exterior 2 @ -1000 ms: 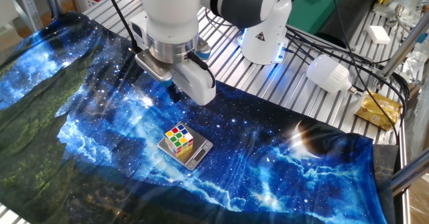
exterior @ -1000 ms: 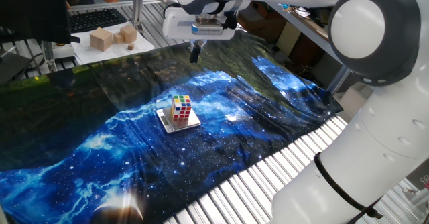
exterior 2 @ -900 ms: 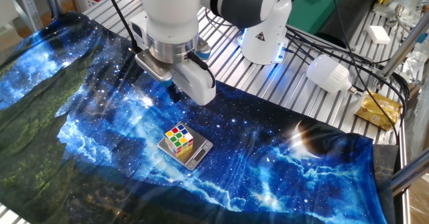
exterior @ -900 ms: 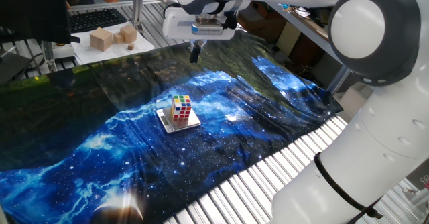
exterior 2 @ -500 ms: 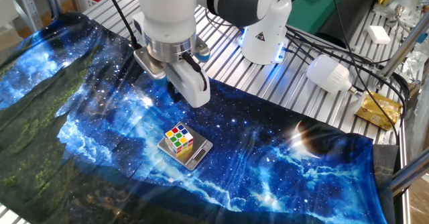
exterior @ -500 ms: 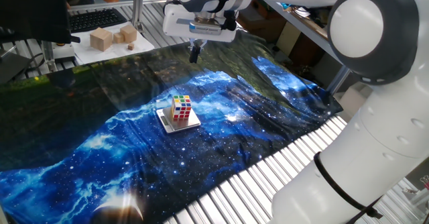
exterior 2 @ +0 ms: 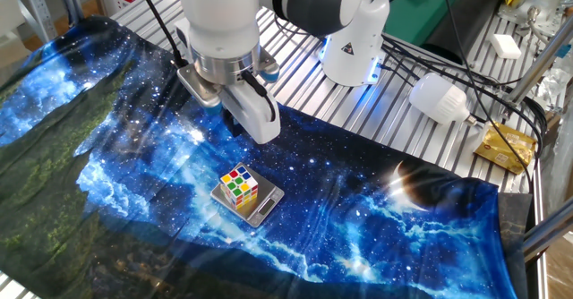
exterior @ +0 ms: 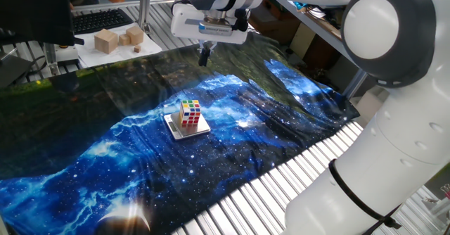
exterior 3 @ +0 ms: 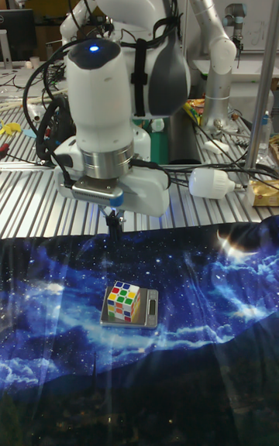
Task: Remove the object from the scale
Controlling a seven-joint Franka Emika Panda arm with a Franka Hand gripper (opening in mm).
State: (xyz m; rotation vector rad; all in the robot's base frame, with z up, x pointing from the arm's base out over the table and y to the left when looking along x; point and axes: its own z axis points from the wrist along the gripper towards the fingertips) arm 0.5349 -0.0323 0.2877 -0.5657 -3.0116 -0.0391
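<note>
Cube (exterior: 190, 113): resting on scale (exterior: 200, 130), untouched.
Gripper (exterior: 204, 56): raised, well apart from scale; fingers together, holding nothing.

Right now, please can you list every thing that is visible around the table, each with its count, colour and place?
cube: one, multicoloured stickers, on the scale.
scale: one, silver-grey, on the cloth near its middle.
cloth: one, blue and dark galaxy print, spread over the table.
wooden blocks: about three, pale wood, on a white sheet at the far corner.
keyboard: one, black, behind the blocks.
bulb: one, white, on the slats beside the cloth.
packet: one, gold, near the bulb.
gripper: one, dark fingers, up above the cloth, away from the cube; jaws look nearly closed, holding nothing.
arms: several, white and grey, one over the cloth and others behind it.
</note>
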